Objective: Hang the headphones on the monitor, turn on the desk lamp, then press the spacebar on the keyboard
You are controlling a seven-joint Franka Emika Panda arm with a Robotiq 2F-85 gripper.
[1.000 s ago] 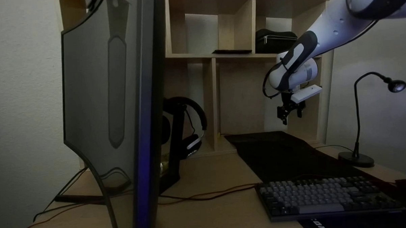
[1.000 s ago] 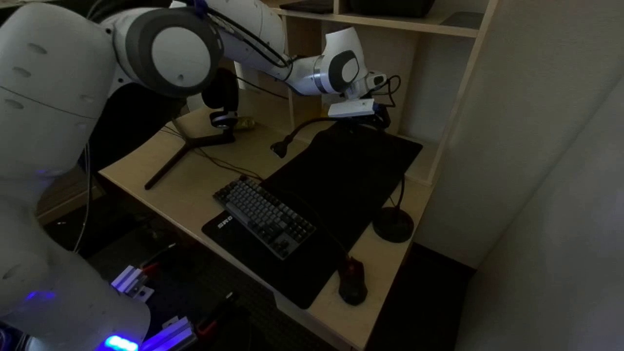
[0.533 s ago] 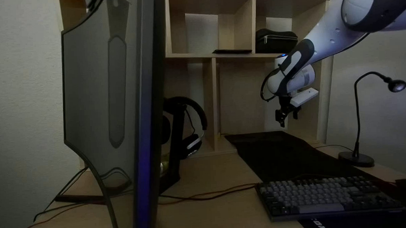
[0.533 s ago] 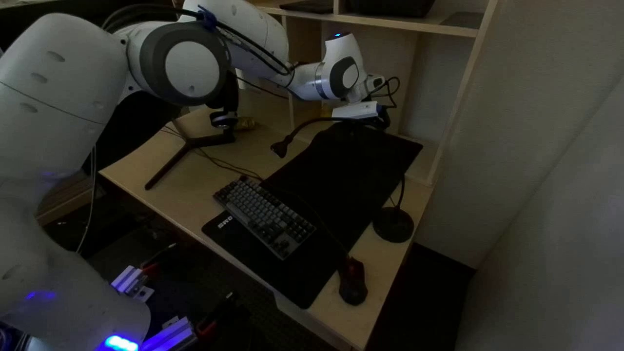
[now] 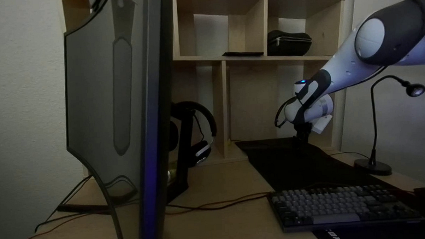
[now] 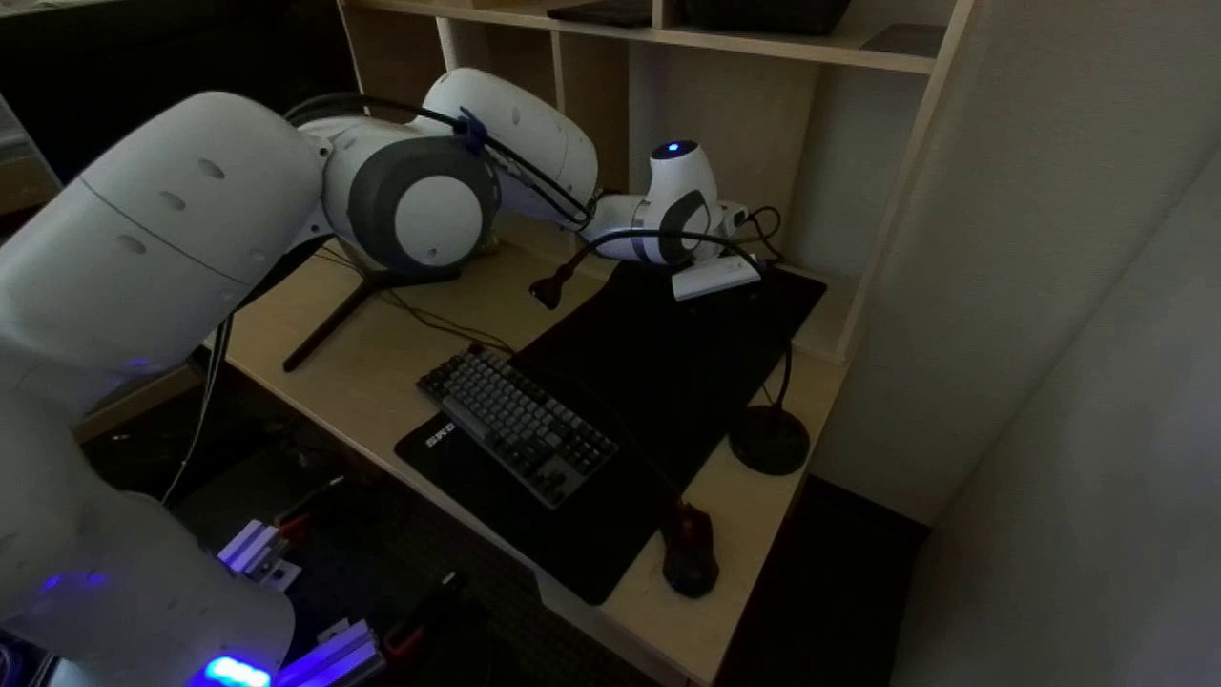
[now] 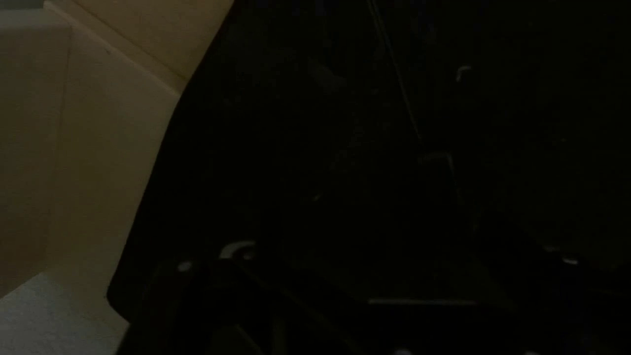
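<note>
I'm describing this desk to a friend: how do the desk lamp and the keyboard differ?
The desk lamp stands tall on a thin curved stalk; the keyboard lies low and wide. The lamp looks black, while the keyboard mixes grey and black keys. The lamp stands off the black mat; the keyboard lies partly on it. Both share the same wooden desk.

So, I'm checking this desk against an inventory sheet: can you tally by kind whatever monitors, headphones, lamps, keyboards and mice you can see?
Monitor: 1
Headphones: 1 pair
Desk lamp: 1
Keyboard: 1
Mouse: 1
Total: 5, with the pair of headphones counted as one
</note>
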